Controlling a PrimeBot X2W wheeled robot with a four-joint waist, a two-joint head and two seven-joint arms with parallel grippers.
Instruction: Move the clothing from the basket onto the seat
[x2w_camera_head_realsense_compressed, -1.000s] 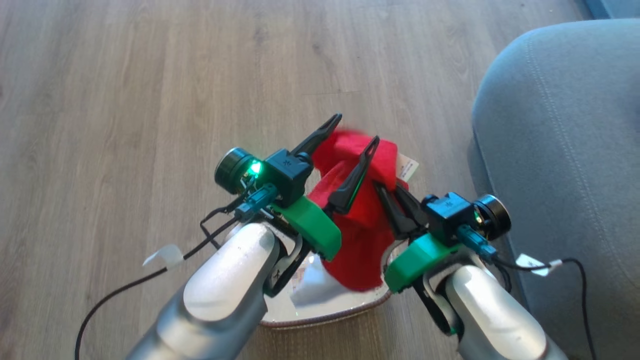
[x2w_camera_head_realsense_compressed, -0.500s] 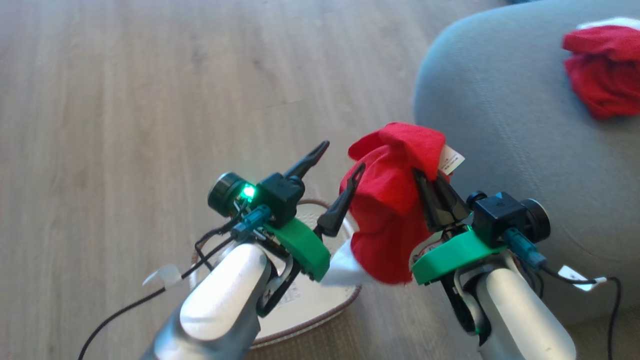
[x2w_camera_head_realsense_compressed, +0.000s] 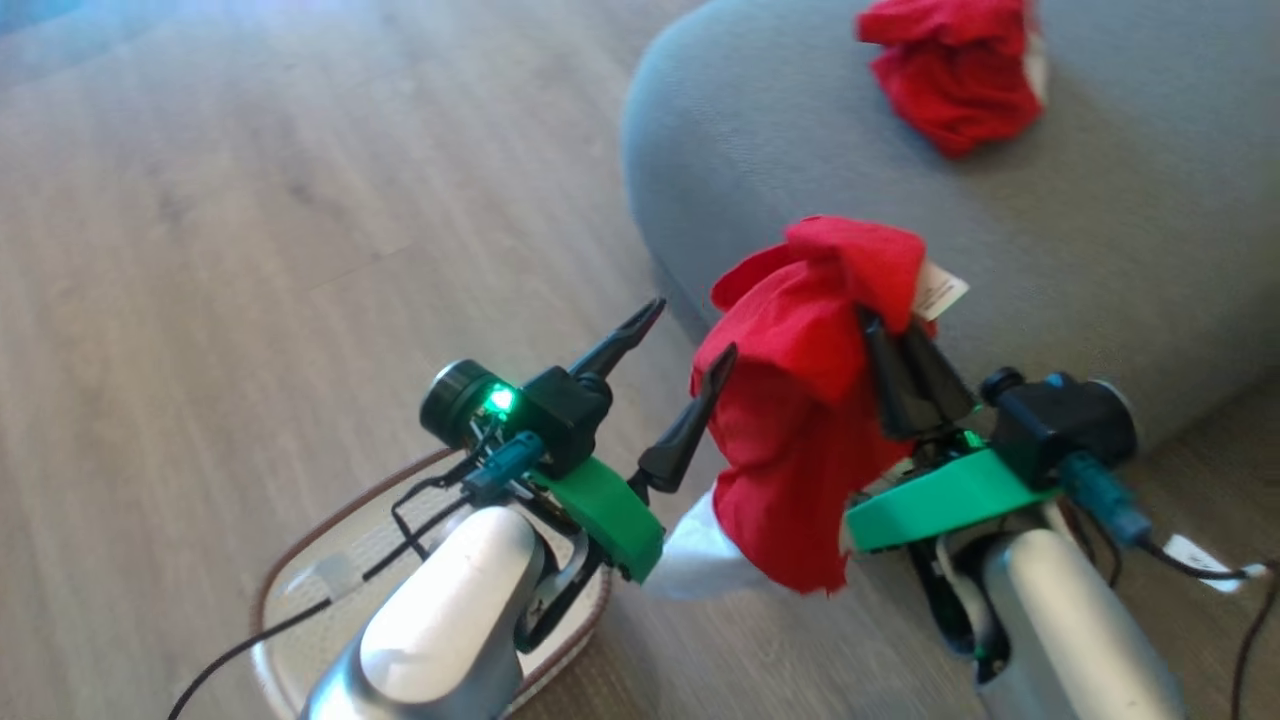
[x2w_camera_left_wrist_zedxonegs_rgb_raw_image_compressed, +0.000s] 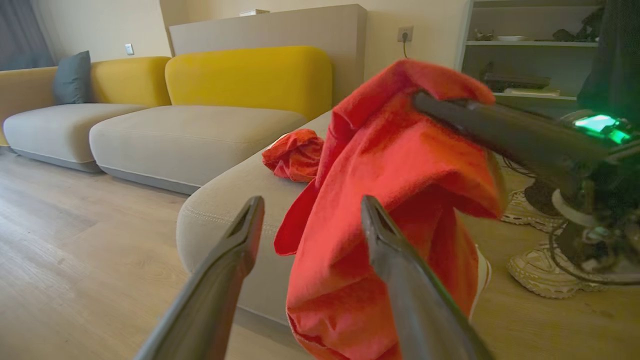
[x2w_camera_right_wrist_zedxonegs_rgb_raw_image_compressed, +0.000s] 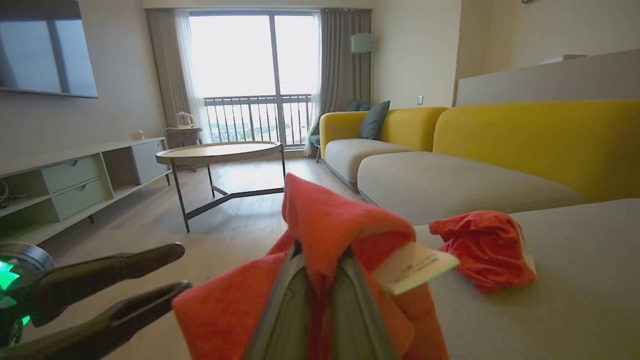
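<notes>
Red garment (x2w_camera_head_realsense_compressed: 800, 400) is pinched in the right gripper (x2w_camera_head_realsense_compressed: 882, 328). The fingers are closed on its top fold, the cloth hangs down below them, and a white label (x2w_camera_head_realsense_compressed: 940, 290) sticks out past the tips. Left gripper (x2w_camera_head_realsense_compressed: 692, 327) is spread wide and grips nothing. Its inner finger is just beside the hanging cloth, contact unclear.

Seat (x2w_camera_head_realsense_compressed: 1100, 250) has its rounded edge just beyond the right fingertips. Bare grey cushion lies ahead, with a second red garment (x2w_camera_head_realsense_compressed: 950, 80) crumpled further in. Basket (x2w_camera_head_realsense_compressed: 290, 560) is behind and below the left fingers, partly under that forearm. Wood floor (x2w_camera_head_realsense_compressed: 250, 250) is open to the left of them.

Left wrist view adds pale sneakers (x2w_camera_left_wrist_zedxonegs_rgb_raw_image_compressed: 540, 270) on the floor past the right gripper, and yellow sofa backs (x2w_camera_left_wrist_zedxonegs_rgb_raw_image_compressed: 250, 75) behind the seat. Right wrist view adds a round coffee table (x2w_camera_right_wrist_zedxonegs_rgb_raw_image_compressed: 220, 150) and a low cabinet (x2w_camera_right_wrist_zedxonegs_rgb_raw_image_compressed: 75, 175), both well off to the left of the fingers.
</notes>
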